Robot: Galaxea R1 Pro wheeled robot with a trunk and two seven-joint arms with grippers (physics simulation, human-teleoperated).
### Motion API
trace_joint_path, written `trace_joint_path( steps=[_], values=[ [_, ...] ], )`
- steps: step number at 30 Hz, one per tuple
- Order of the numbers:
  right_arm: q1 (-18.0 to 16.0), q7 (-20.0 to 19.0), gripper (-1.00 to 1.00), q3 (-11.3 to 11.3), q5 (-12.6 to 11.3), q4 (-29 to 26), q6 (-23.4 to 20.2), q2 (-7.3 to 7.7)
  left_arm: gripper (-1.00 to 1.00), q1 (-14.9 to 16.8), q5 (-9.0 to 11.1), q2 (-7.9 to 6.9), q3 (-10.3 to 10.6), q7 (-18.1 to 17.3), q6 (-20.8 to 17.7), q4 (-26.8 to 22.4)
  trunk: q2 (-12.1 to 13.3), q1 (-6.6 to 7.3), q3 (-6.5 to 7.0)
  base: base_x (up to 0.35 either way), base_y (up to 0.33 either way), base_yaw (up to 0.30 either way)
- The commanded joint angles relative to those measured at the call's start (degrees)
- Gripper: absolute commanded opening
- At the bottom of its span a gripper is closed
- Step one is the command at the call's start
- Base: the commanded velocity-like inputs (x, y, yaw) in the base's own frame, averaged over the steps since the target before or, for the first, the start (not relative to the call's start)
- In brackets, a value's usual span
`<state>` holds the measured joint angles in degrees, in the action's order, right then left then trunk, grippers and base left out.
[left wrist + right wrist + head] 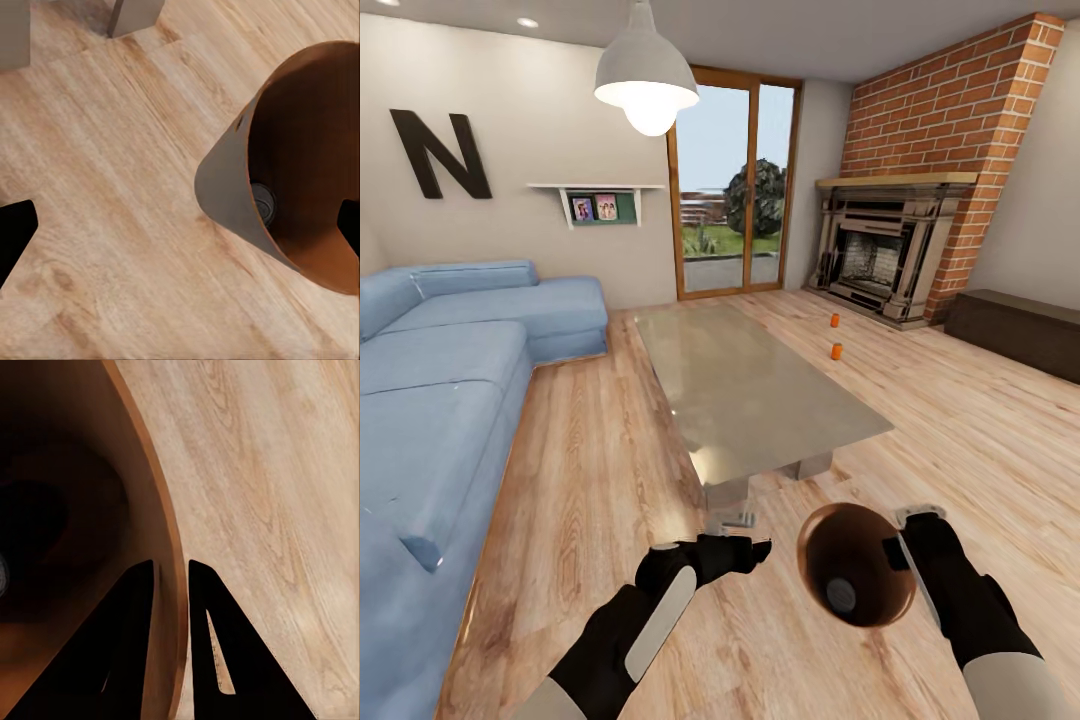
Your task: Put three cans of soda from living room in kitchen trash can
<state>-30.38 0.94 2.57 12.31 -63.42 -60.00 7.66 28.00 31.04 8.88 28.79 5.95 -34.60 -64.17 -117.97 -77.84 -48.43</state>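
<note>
The right gripper (171, 574) is seen in the right wrist view with its two dark fingers (214, 660) closed narrowly over the rim of the tash can (90, 510), one finger inside the wall and one outside. In the head view the same gripper (905, 530) is clamped on the rim of the bin (857, 560), which is held tilted above the wood floor (610, 470) with its orange-brown mouth turned toward the camera. A grey metal can top (841, 595) is seen deep inside the bin; it also shows in the left wrist view (262, 201).

The left gripper (745, 553) is held just beside the bin, apart from it, with nothing between its fingers; how wide they stand cannot be told.

Beyond the bin stands the glass coffee table (760, 390). On the floor past the table's far right corner, toward the brick fireplace (885, 255), two orange soda cans are standing upright, one (837, 351) nearer the table and one (834, 320) nearer the fireplace. The blue sofa (450, 370) lies on the table's other side.
</note>
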Motion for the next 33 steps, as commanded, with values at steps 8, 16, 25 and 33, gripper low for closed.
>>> trace_joint_path(
  steps=[8, 16, 25, 33],
  values=[
    [-0.08, -1.98, -1.0, 0.38, -0.2, 0.03, 0.0, 1.76, 1.0, 0.04, -0.06, 0.0, -0.17, 1.7, 0.58, 8.72, 0.0, 0.0, 0.01, 0.0, 0.0, 0.0],
    [-0.1, -7.88, -1.0, 1.66, -0.18, 0.07, 0.0, 4.66, 1.0, 0.04, -0.09, 0.0, -0.22, 2.85, 0.79, 12.56, 0.0, 0.0, 0.01, 0.0, 0.0, 0.0],
    [-0.19, -10.49, -1.0, 5.69, -0.18, 0.13, 0.0, 5.77, 1.0, 0.09, -0.13, 0.03, -0.2, 5.08, 0.84, 14.12, 0.0, 0.0, 0.01, 0.0, 0.0, 0.0],
    [-0.21, -10.66, -1.0, 6.07, -0.18, 0.13, 0.0, 5.87, 1.0, 0.27, 0.15, 0.13, -0.09, 7.29, 1.6, 18.14, 0.0, 0.0, 0.01, 0.0, 0.0, 0.0]
  ],
)
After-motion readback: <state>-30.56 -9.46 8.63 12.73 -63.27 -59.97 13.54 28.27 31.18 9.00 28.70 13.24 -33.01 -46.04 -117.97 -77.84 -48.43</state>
